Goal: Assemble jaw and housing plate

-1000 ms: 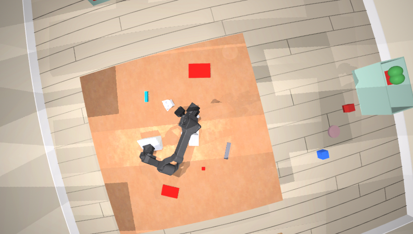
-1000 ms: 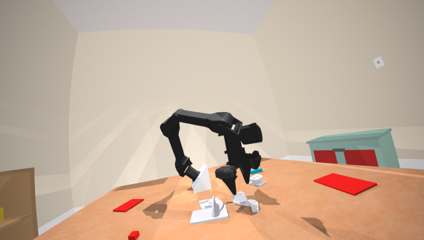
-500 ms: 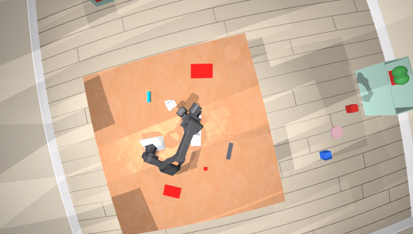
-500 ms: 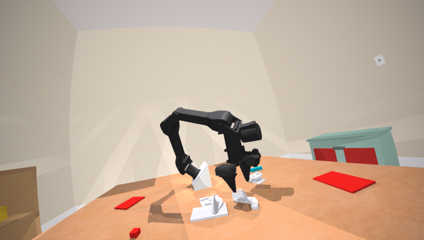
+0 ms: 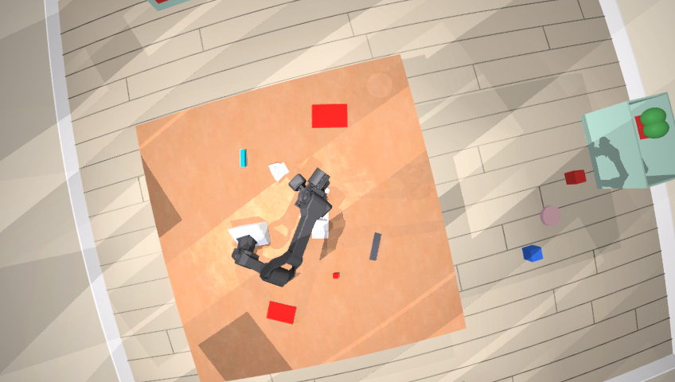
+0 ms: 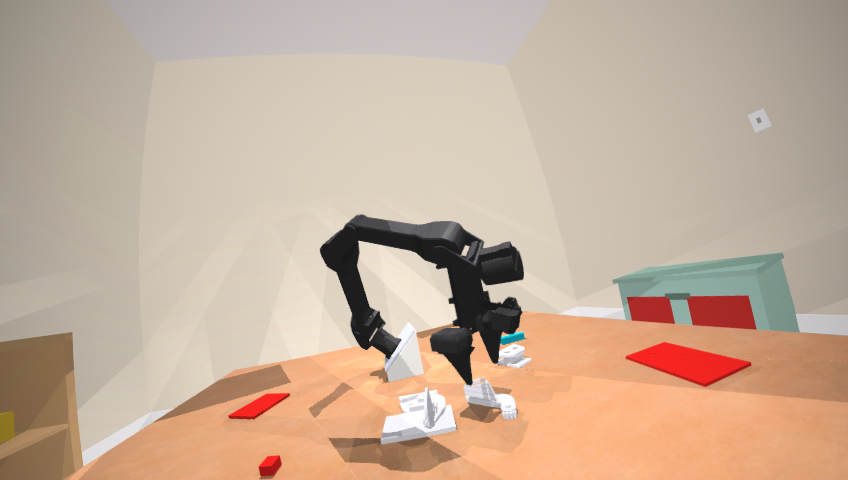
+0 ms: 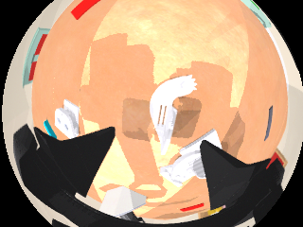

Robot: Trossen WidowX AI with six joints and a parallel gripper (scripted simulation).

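Note:
My gripper (image 6: 483, 373) (image 7: 159, 139) is open and empty, fingers pointing down over the loose white jaw (image 6: 480, 394) (image 7: 162, 100). This curved jaw lies on the table, toothed end away from the arm's base; the top view mostly hides it under the gripper. The fingertips look just above or beside its slotted end; contact is unclear. The white base (image 5: 320, 232) (image 6: 399, 430) (image 7: 210, 137) stands beside it, carrying the other white jaw (image 7: 182, 168). Its pins are hard to make out. The white housing plate (image 5: 278, 171) (image 6: 512, 355) (image 7: 66, 119) lies apart, near the other finger.
The arm's white wedge mount (image 5: 260, 232) (image 6: 407, 362) stands behind the base. A cyan block (image 5: 243, 157) (image 6: 512, 338) lies beyond the housing plate. Red rectangles (image 5: 329, 115) (image 5: 281, 312), a grey bar (image 5: 375, 246) and a small red block (image 5: 335, 275) (image 6: 270, 465) lie farther out.

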